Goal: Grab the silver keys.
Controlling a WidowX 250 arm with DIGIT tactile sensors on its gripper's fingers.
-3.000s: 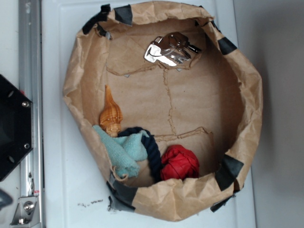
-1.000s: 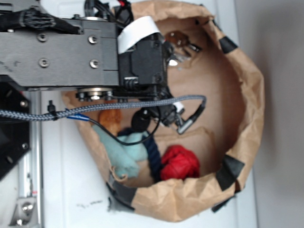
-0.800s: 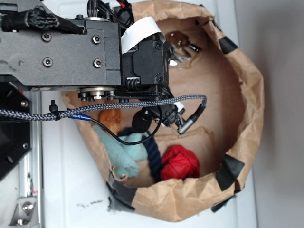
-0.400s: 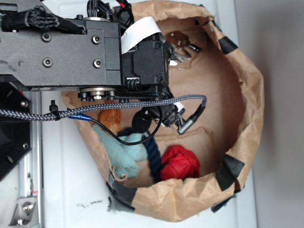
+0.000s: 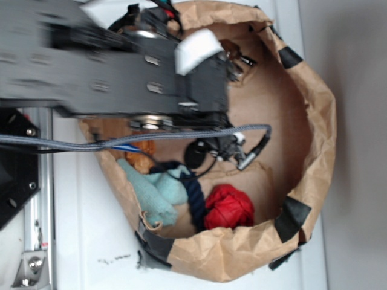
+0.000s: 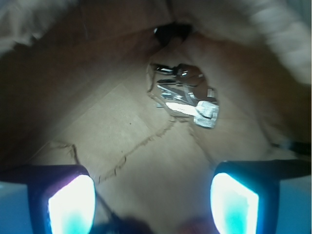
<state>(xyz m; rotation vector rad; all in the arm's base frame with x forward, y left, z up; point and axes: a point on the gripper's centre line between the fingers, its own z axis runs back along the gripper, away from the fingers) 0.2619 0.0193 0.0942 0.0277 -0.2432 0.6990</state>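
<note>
The silver keys lie on the brown paper floor of the bag, ahead of my gripper in the wrist view. They are a shiny chrome bunch close to the far wall. The gripper is open, its two bright pads wide apart over bare paper, with nothing between them. In the exterior view only an edge of the keys shows past the blurred black arm, which hides the fingers.
The crumpled paper bag walls everything in, with black tape on its rim. At its near side lie a red ball, a dark rope, a teal cloth and a partly hidden orange shell.
Three seconds ago the arm was out of view. It came in over the bag's left side, held still, and is now blurred, shifting right toward the keys.
</note>
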